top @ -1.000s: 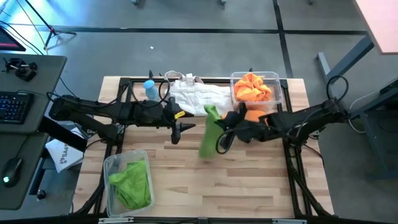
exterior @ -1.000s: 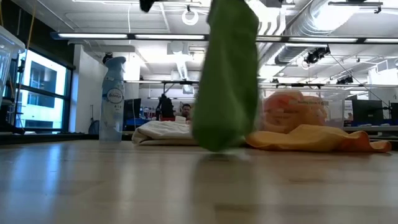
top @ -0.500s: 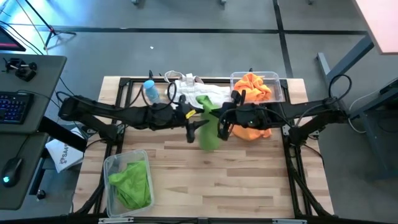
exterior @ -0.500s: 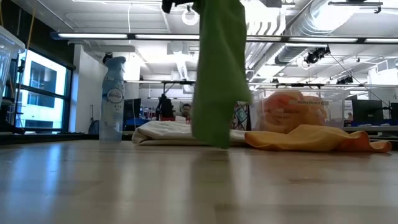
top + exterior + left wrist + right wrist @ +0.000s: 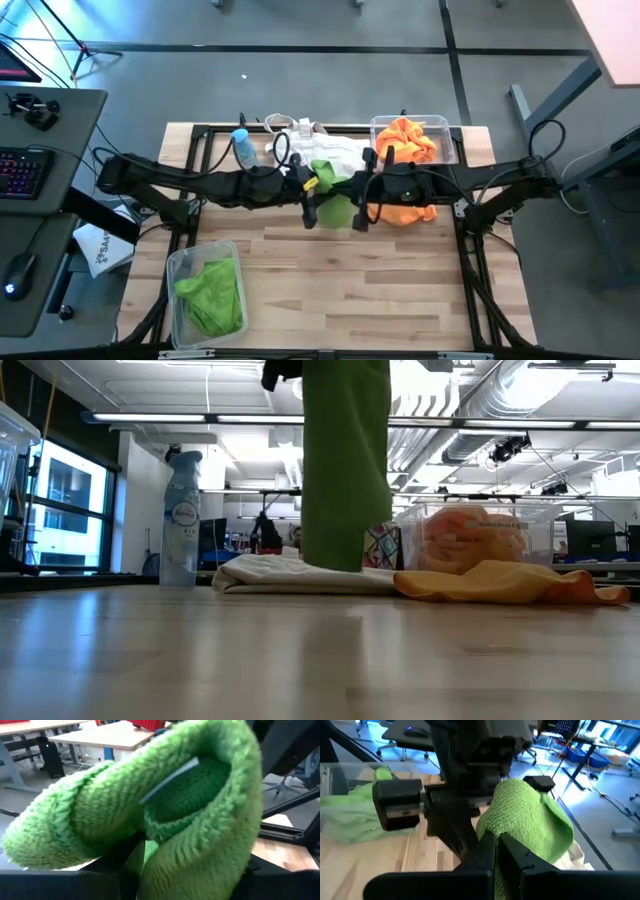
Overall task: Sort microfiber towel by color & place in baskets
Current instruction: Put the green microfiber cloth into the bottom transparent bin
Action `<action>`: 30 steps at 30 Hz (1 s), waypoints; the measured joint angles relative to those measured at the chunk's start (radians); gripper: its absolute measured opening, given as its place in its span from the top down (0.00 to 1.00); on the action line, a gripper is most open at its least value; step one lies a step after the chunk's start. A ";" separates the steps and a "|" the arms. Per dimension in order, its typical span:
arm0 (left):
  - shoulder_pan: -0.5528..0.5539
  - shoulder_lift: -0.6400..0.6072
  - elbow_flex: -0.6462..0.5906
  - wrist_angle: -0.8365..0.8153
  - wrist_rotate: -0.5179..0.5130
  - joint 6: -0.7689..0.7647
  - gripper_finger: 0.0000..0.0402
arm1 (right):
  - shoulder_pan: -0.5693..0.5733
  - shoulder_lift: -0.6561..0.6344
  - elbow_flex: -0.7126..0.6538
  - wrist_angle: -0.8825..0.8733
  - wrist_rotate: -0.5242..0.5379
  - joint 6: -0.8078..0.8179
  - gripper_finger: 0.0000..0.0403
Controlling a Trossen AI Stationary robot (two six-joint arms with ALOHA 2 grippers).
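A bright green microfiber towel (image 5: 330, 192) hangs between my two grippers above the middle of the table. In the low view the towel (image 5: 345, 470) drops straight down, and its lower end (image 5: 345, 563) is clear of the wood. My right gripper (image 5: 357, 205) reaches in from the right and is shut on the towel. My left gripper (image 5: 308, 208) reaches in from the left and is open. Its fingers stand on either side of the bunched upper part of the towel (image 5: 150, 805); I cannot tell whether they touch it. My right gripper (image 5: 499, 852) pinches a bunched fold of the green towel near its upper end (image 5: 520, 827) between its two fingers. The fingers come roughly level from the table's right side. The towel is lifted clear and hangs slack below them.
A clear bin (image 5: 205, 290) with green towels sits at the near left. A second clear bin (image 5: 412, 140) with orange towels sits at the far right, and one orange towel (image 5: 408, 212) lies on the table beside it. A white bag (image 5: 325, 152) and a spray bottle (image 5: 241, 146) stand near the far edge.
My right gripper has carried the green towel up and a little toward the far edge. The towel's lower end has left the table and now hangs straight. My left gripper has moved right, toward the towel, and now straddles its upper part.
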 joint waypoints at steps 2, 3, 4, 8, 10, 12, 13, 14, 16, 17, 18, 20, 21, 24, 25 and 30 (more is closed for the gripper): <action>0.000 0.010 0.000 0.021 -0.002 -0.003 0.55 | -0.004 0.000 0.001 0.009 -0.002 -0.008 1.00; 0.000 0.011 0.000 0.019 -0.002 0.000 0.57 | -0.007 0.000 0.001 0.008 -0.002 -0.010 1.00; 0.000 0.012 0.000 0.017 -0.002 0.001 0.60 | -0.010 0.000 0.001 0.006 -0.003 -0.009 1.00; 0.000 0.013 0.000 0.005 -0.002 0.001 0.78 | -0.016 0.000 0.001 0.006 -0.003 0.017 1.00; 0.000 0.009 0.000 0.002 -0.001 0.002 0.90 | -0.017 -0.001 0.001 -0.003 -0.003 0.022 1.00; 0.000 0.007 0.000 0.000 0.004 0.001 0.97 | -0.017 -0.001 0.002 -0.029 -0.003 0.026 1.00; 0.001 0.007 0.000 0.000 0.009 0.002 0.98 | -0.017 -0.001 0.002 -0.043 0.005 0.038 1.00; 0.001 0.007 0.000 -0.002 0.010 0.006 0.97 | -0.017 -0.001 0.002 -0.058 0.018 0.060 1.00; 0.001 0.007 0.000 -0.021 0.010 0.010 0.97 | -0.017 -0.001 0.002 -0.097 0.028 0.115 1.00; 0.001 0.007 0.000 -0.035 0.011 0.009 0.97 | -0.020 -0.001 0.002 -0.123 0.027 0.136 0.99; 0.001 0.007 0.000 -0.054 0.012 0.002 0.98 | -0.021 -0.001 0.003 -0.151 0.027 0.159 0.98; 0.001 0.002 -0.001 -0.099 0.012 -0.027 0.99 | -0.021 -0.001 0.003 -0.224 0.027 0.213 0.95; 0.001 -0.001 -0.002 -0.113 0.012 -0.045 0.99 | -0.021 -0.001 0.003 -0.269 0.029 0.239 0.92; -0.006 -0.021 0.018 -0.185 0.012 -0.075 0.99 | -0.021 -0.001 0.003 -0.380 0.031 0.310 0.84; -0.010 -0.026 0.038 -0.235 0.011 -0.078 1.00 | -0.021 -0.001 0.003 -0.422 0.031 0.332 0.82; -0.046 -0.037 0.224 -0.529 0.010 -0.088 1.00 | -0.021 -0.002 0.002 -0.597 0.032 0.422 0.74</action>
